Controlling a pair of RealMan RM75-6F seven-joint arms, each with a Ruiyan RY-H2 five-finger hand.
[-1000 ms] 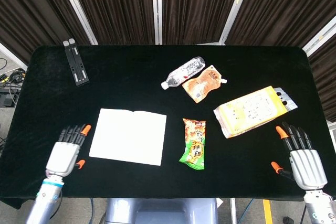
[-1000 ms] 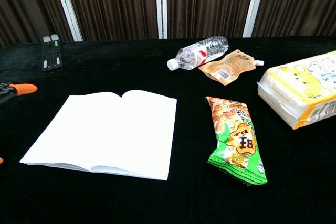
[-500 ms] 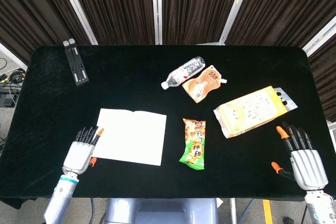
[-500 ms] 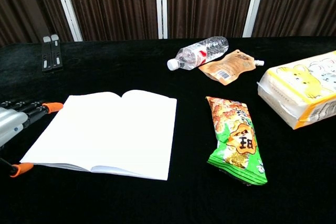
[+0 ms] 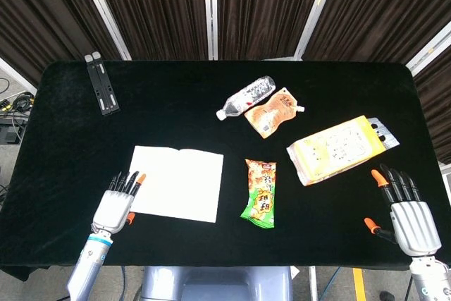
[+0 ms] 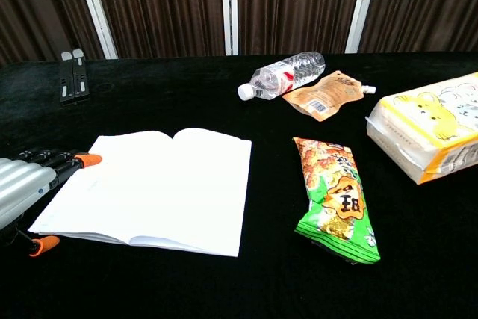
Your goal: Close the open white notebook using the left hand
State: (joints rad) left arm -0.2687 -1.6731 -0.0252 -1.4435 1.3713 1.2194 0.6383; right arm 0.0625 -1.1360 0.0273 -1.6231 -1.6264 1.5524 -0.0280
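The open white notebook lies flat near the surface's near-left edge, spine running near-to-far, and the left robot hand, released with fingers straight, sits at its left page's outer edge.

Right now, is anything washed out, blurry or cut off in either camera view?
Head view: sharp and evenly lit, though the notebook pages are blown out white. Chest view: the left hand is cropped at the frame edge, and the yellow pack runs off the right.
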